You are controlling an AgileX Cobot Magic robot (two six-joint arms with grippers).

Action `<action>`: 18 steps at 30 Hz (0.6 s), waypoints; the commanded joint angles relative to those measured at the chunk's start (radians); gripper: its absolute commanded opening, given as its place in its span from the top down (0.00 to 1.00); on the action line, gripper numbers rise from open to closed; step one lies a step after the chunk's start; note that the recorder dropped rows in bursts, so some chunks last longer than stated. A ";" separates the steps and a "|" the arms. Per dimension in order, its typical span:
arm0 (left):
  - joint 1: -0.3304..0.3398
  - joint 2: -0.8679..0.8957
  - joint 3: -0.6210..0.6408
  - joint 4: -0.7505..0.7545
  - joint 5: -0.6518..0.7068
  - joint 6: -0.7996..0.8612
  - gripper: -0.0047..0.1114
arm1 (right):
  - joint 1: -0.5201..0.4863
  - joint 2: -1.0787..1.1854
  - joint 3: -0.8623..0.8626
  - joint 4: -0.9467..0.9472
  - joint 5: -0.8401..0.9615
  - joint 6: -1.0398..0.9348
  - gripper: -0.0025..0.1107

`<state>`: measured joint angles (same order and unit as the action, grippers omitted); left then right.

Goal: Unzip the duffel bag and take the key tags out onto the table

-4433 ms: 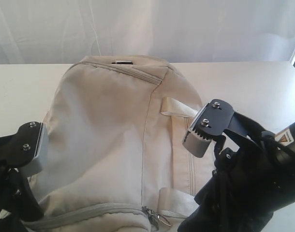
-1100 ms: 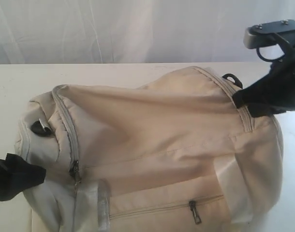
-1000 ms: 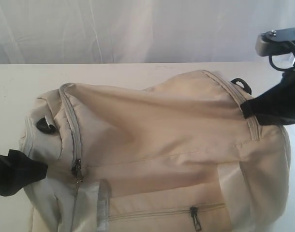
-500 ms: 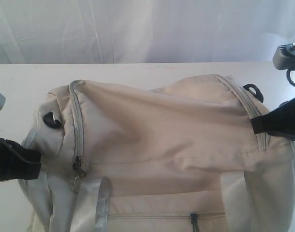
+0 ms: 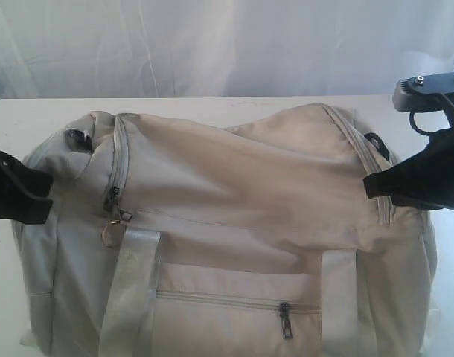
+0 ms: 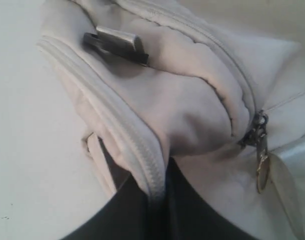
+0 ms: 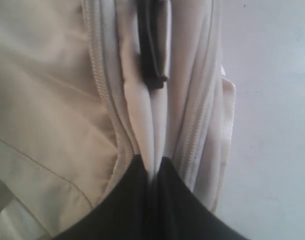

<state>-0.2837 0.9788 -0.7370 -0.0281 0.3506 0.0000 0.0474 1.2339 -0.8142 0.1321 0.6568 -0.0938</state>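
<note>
Lying across the middle of the table [image 5: 33, 119], the bag [image 5: 234, 201] fills most of the exterior view, its long axis running from 9 o'clock to 3 o'clock. Left gripper [image 5: 47, 195] stands at the bag's 9 o'clock end; in the left wrist view its black fingers [image 6: 127, 205] are closed on a zippered seam of the end panel, the fabric pinched between them. Right gripper [image 5: 368, 186] stands at the 3 o'clock end; in the right wrist view its jaws are closed on a fold of cream fabric between two lines of stitching, so both tools grip the bag and nothing else. Fabric between the two grips is pulled fairly smooth, with creases fanning out from the right grip. One grey zip curves over the left end and ends at a zip pull [image 5: 112, 201] at about 9 o'clock on the bag, with a metal ring [image 5: 110, 234] hanging just below it; the teeth in view above the pull are closed. Pocket zip [image 5: 234, 301] runs across the side at 6 o'clock, closed, its dark pull towards the right. Two pale handle straps [image 5: 130, 282] run down the near side. A black strap ring [image 5: 80, 137] shows at the bag's 10 o'clock, another at 2 o'clock
</note>
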 commanded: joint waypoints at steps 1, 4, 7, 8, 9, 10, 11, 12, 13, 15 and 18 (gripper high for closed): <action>0.057 -0.012 -0.027 0.058 0.014 0.000 0.96 | -0.006 0.007 -0.015 0.006 0.003 0.004 0.96; 0.074 -0.012 -0.027 0.060 0.036 0.000 0.96 | -0.006 0.003 -0.015 0.008 0.007 0.004 0.84; 0.074 -0.012 -0.027 0.055 0.041 0.000 0.96 | -0.006 -0.011 -0.034 0.021 0.015 0.004 0.66; 0.074 -0.012 -0.027 0.055 0.043 0.000 0.96 | -0.006 -0.023 -0.042 0.026 0.022 0.002 0.61; 0.074 -0.012 -0.027 0.053 0.049 0.000 0.96 | -0.006 -0.036 -0.055 0.032 0.030 -0.008 0.56; 0.074 -0.012 -0.027 0.053 0.054 0.000 0.96 | -0.006 -0.051 -0.068 0.032 0.036 -0.017 0.52; 0.074 -0.012 -0.027 0.053 0.061 0.000 0.96 | -0.006 -0.064 -0.079 0.035 0.039 -0.027 0.50; 0.074 -0.012 -0.027 0.053 0.076 0.000 0.96 | -0.006 -0.100 -0.109 0.054 0.044 -0.068 0.49; 0.074 -0.012 -0.027 0.053 0.084 0.000 0.96 | -0.006 -0.114 -0.125 0.057 0.044 -0.082 0.49; 0.074 -0.012 -0.027 0.053 0.088 0.000 0.96 | -0.006 -0.144 -0.155 0.076 0.046 -0.099 0.49; 0.074 -0.012 -0.027 0.037 0.089 0.000 0.96 | -0.004 -0.164 -0.188 0.210 0.064 -0.200 0.49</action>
<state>-0.2187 0.9805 -0.7492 -0.0090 0.4385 -0.0067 0.0474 1.0892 -0.9727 0.2445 0.6997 -0.2079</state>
